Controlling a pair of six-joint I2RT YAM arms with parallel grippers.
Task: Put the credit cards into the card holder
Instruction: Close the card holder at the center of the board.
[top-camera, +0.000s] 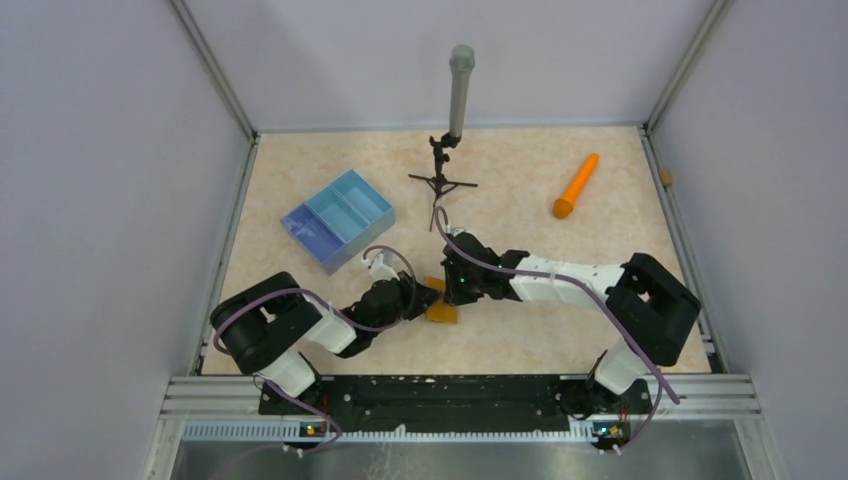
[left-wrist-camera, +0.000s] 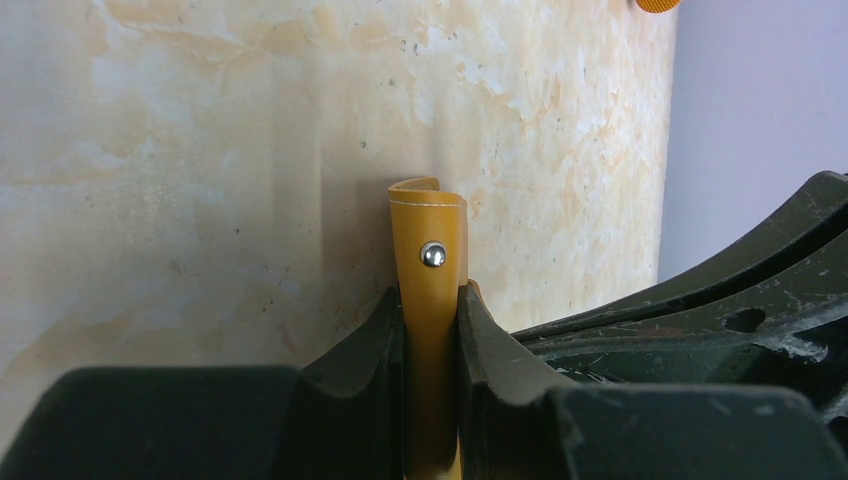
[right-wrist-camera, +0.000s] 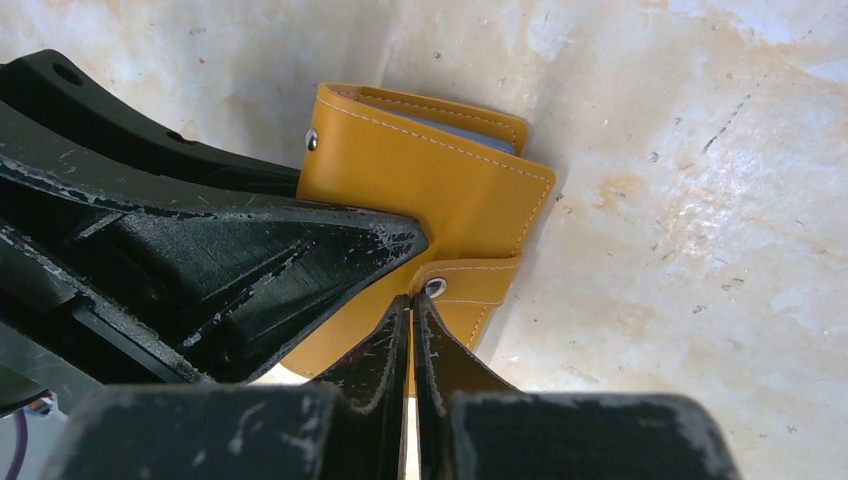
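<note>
Right wrist view shows the card holder (right-wrist-camera: 430, 190) folded, a grey-blue edge (right-wrist-camera: 470, 130) tucked inside. The left gripper (left-wrist-camera: 432, 330) clamps its body, and the right gripper (right-wrist-camera: 412, 310) is pressed closed against its snap tab (right-wrist-camera: 465, 285). Probably only the snapping remains.

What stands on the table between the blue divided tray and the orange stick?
A black tripod stand holding an upright grey tube stands between the blue tray and the orange stick. The top view shows this.
</note>
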